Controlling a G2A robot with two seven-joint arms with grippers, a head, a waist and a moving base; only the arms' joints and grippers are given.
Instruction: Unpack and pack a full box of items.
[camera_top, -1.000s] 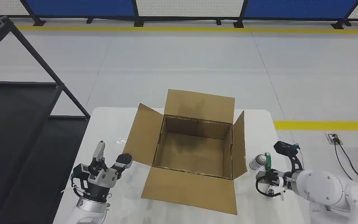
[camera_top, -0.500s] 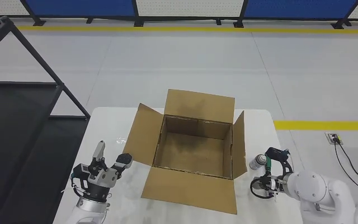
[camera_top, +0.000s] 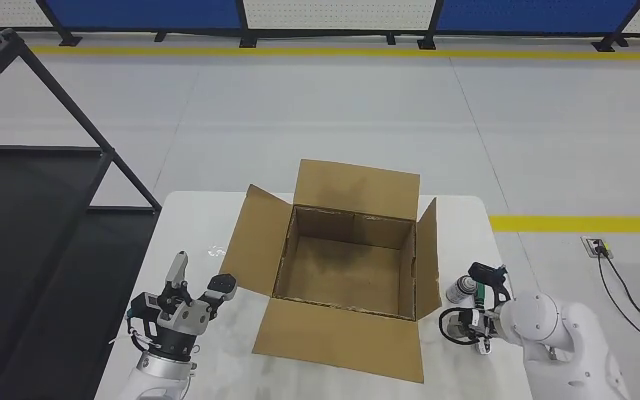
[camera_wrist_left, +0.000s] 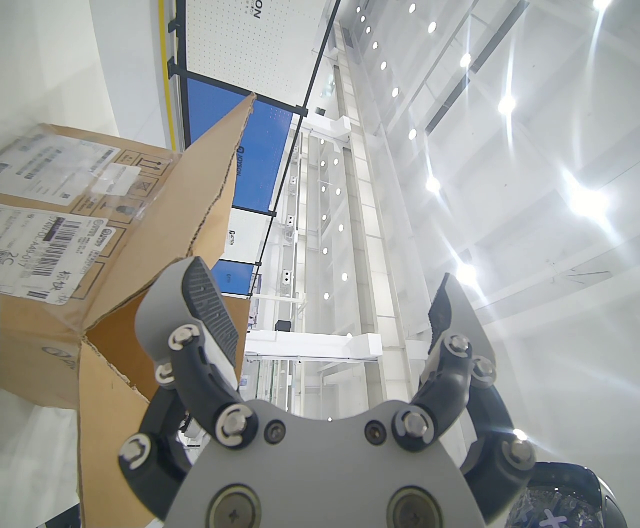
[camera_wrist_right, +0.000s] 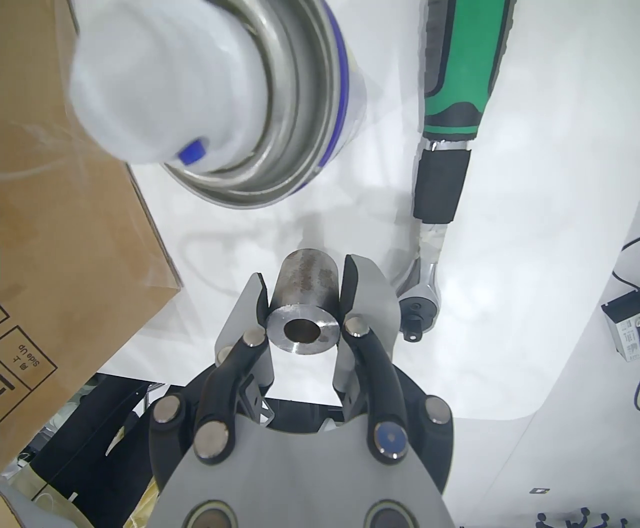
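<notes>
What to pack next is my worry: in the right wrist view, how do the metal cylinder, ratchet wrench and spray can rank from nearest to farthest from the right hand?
1. The metal cylinder: clamped between the fingers of the right hand.
2. The ratchet wrench: its head lies just beside one finger, handle pointing away.
3. The spray can: farther out, past the cylinder's far end.

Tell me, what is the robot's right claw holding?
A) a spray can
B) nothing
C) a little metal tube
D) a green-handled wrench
C: the right wrist view shows the right gripper shut on a short metal tube, with the spray can and the green-handled wrench lying free beside it.
</notes>
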